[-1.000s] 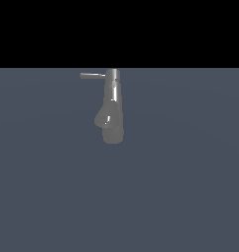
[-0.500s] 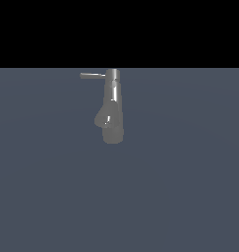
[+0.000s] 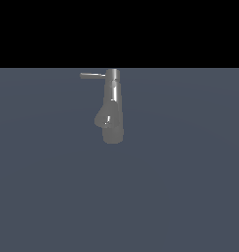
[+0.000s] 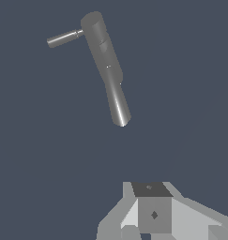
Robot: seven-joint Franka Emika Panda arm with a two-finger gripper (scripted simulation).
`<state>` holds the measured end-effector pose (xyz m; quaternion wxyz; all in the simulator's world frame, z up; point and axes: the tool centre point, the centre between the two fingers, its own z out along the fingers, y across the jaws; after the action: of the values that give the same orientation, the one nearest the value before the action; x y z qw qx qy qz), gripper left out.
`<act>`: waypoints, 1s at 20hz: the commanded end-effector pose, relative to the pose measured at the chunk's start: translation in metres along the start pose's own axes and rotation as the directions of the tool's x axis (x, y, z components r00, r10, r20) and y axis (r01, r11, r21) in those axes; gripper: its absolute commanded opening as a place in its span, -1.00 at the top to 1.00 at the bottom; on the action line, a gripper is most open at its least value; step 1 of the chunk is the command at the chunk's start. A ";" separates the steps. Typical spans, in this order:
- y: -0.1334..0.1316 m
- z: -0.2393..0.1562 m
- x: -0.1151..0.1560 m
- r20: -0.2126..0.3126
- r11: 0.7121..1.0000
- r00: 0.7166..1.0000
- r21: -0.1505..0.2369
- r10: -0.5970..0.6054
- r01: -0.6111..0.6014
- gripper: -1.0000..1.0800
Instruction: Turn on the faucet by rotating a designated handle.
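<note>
- In the wrist view I see only the grey base of the gripper [image 4: 155, 213], cut off at the frame edge; the fingertips lie outside the picture, so I cannot tell whether the claw is released or clenched.
- The exterior view shows no part of the arm or gripper.
- The faucet [image 3: 111, 106] stands upright on the flat blue-grey floor [image 3: 190, 187], near the exterior view's centre and toward the far edge of the surface, its top just below the black background band.
- Its long axis is vertical in the exterior view; the rounded spout bulge faces the exterior view's left, and the wider base sits at the bottom.
- The handle [image 3: 93, 76] is a thin straight rod, horizontal, projecting from the faucet's top toward the exterior view's left.
- The wrist view sees the faucet [image 4: 106, 65] from above and at a tilt, well apart from the gripper, with the handle [image 4: 64, 38] jutting sideways from its capped end.
- Only the wrist view shows the flat top cap; the spout is easy to make out there.
</note>
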<state>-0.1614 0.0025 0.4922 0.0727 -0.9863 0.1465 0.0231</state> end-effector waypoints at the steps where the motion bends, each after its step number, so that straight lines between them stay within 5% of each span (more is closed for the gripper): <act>1: -0.007 0.003 0.018 0.012 0.998 0.998 0.013 0.067 -0.068 1.00; 10: -0.034 0.023 0.084 0.053 0.950 0.950 0.028 0.308 -0.310 1.00; 20: -0.065 0.062 0.154 0.071 0.830 0.828 0.002 0.556 -0.557 1.00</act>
<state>-0.0074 0.0268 0.4362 0.0813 -0.9075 0.4058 0.0725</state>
